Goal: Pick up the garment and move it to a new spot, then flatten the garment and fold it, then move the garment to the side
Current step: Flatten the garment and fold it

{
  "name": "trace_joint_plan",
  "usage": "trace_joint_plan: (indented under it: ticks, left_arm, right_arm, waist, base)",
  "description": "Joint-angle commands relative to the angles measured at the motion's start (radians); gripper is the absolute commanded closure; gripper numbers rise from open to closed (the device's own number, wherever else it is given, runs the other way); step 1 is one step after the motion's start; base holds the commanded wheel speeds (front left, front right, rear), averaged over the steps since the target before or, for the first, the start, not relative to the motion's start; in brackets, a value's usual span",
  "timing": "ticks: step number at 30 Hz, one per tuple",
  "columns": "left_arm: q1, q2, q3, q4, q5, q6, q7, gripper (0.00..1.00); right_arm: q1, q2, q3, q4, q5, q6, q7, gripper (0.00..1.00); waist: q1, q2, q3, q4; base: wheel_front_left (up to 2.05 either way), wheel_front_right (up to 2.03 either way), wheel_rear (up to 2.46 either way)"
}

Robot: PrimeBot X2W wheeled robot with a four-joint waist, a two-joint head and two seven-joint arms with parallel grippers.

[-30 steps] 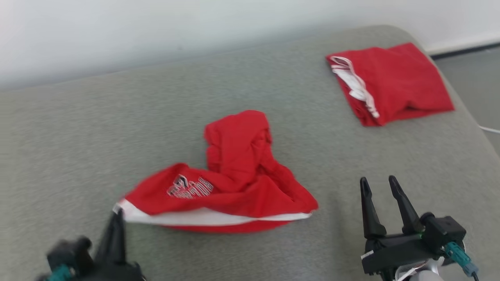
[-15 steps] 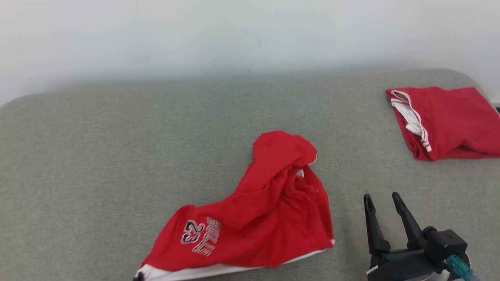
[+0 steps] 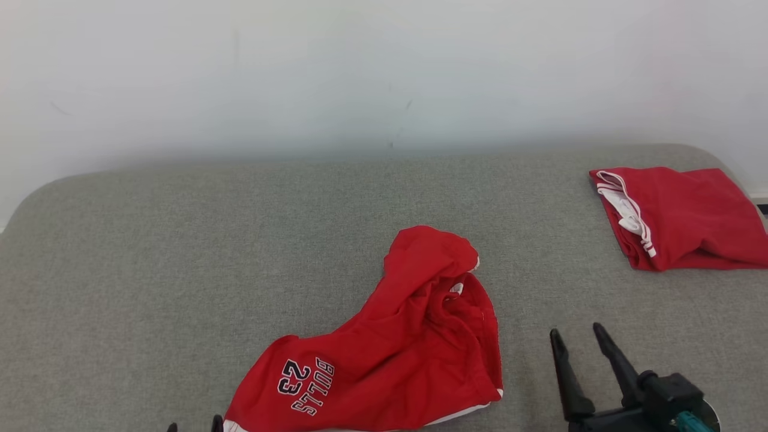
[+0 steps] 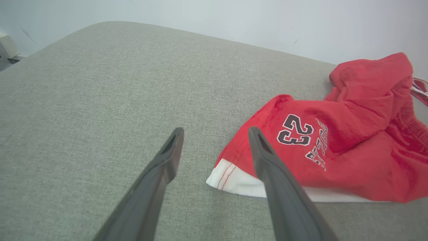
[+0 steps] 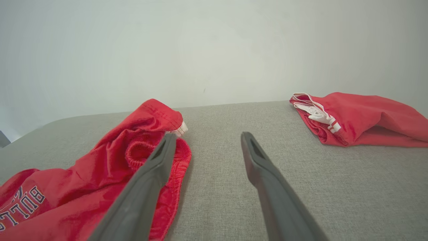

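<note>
At six o'clock, crumpled shorts [image 3: 390,348] | left hand [image 4: 215,130], right hand [image 3: 575,329] wide open, empty | risk: grabbing bunched layers, flattening fails

The garment [image 3: 390,336] was soft red cloth, matt and crumpled into loose folds. It had a smooth white band along its hem, and a number and letters were printed flat on it in dark ink with a pale outline. The second garment [image 3: 690,216] was the same matt red cloth with white trim. The cushioned surface [image 3: 180,240] under them was covered in a coarse, flecked grey weave that looked slightly rough. The wall [image 3: 360,72] looked smooth, painted and matt white, with a few small marks. The left end effector [image 4: 216,131] and right end effector [image 5: 208,135] had fingers of what looked like dark grey hard plastic, dull with a faint sheen.
</note>
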Motion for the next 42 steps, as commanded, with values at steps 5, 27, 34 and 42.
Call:
trace_joint_plan:
  ticks: [5,27,34,42]
  left_arm:
    - [0.007,0.041,-0.024,0.003,0.011,-0.025,0.061,0.0]
    - [-0.133,0.072,-0.079,0.185,-0.03,-0.144,0.15,0.0]
    - [-0.178,0.029,-0.091,0.263,-0.067,-0.186,0.147,0.64]
    - [-0.212,0.003,-0.091,0.382,-0.097,-0.222,0.084,1.0]
  right_arm:
    - [0.027,-0.071,0.11,-0.009,0.001,-0.002,0.038,0.0]
    - [-0.151,-0.32,0.548,0.07,0.075,-0.002,0.172,0.0]
    - [-0.215,-0.327,0.636,0.144,0.126,-0.002,0.156,1.0]
    - [-0.247,-0.31,0.678,0.2,0.175,-0.002,0.108,1.0]
  waist:
    - [0.0002,0.0001,-0.002,-0.008]
    - [0.0002,0.0001,0.06,0.009]
    - [0.0002,0.0001,0.063,0.025]
    - [0.0002,0.0001,0.051,0.025]
  base:
    - [0.0,0.0,0.0]
    - [0.0,0.0,0.0]
    - [0.0,0.0,0.0]
    - [0.0,0.0,0.0]
